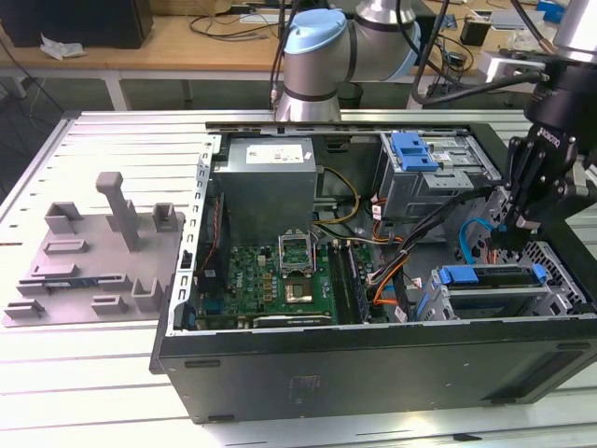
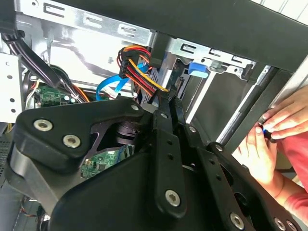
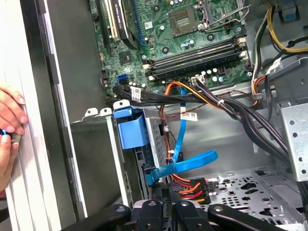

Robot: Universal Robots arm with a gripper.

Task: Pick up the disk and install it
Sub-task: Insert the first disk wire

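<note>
Disk (image 1: 462, 276): one, seated in the cage (image 1: 494, 303) at the exterior view's right. One gripper (image 1: 520, 224) hangs near it, fingers closed on what looks like a cable. The first wrist view adds one board (image 3: 192, 43) and one blue cable (image 3: 185, 166). The second wrist view adds a person's two hands (image 2: 260, 154) at the case rim.

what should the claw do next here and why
Probably ease straight up, slowly. The disk already seems to sit in its bay, the claw hangs close by it among cables, and a person's hand is at the case edge.
</note>
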